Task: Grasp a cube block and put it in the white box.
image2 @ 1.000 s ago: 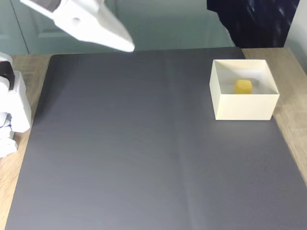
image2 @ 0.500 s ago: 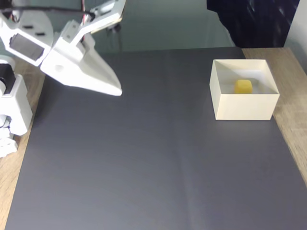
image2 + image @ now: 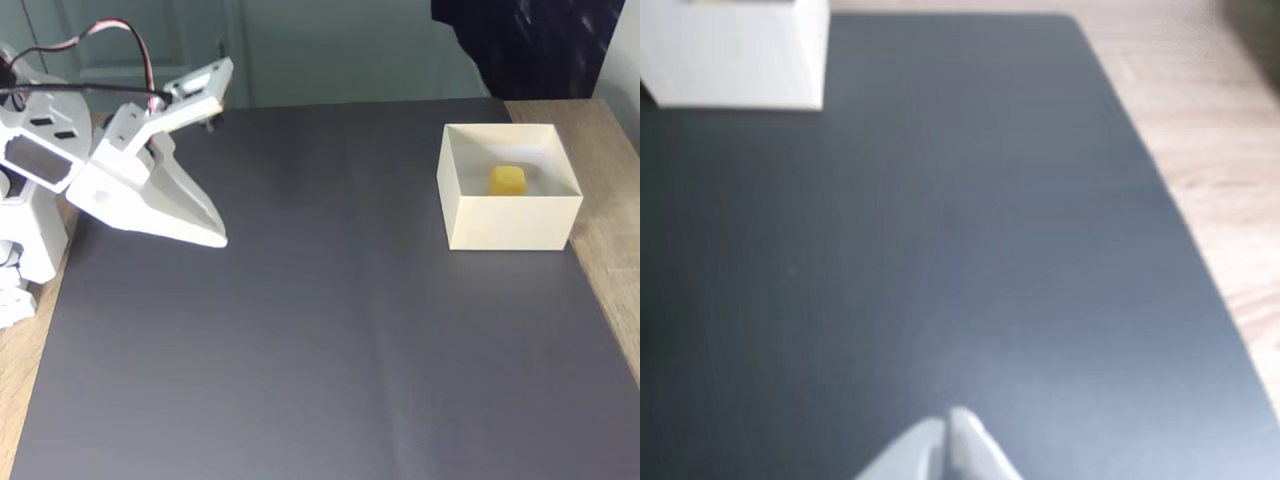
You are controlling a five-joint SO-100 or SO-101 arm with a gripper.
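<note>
At the left of the fixed view, the robot's white hand (image 3: 215, 238) hangs low over the left part of a dark grey mat (image 3: 320, 340), its pointed tips aimed rightward and slightly down. The two fingers lie pressed together to a single point, and the wrist view shows the same: the hand (image 3: 945, 425) enters from the bottom edge with its tips meeting, nothing between them. It holds nothing.

Across the middle of both views the mat lies bare, spread over a pale wood surface (image 3: 610, 240) whose grain shows along the right edge and at the far left beside the arm's base.

At the right of the fixed view stands the white box (image 3: 465, 225), square and thin-walled, near the mat's far-right corner. The cube block (image 3: 507, 180), small and bright yellow, rests on the box's pale floor, a little behind its middle and apart from all four walls. In the wrist view a corner of the white box (image 3: 740, 60) shows at top left, its inside hidden from that angle.

The cube lies well apart from the hand, to the right and slightly farther back in the fixed view, with open mat between them. Being a cube, it offers no long axis to line up on. With the block already inside the box and the hand closed and empty, the task looks complete; no further reach toward the box appears called for.
</note>
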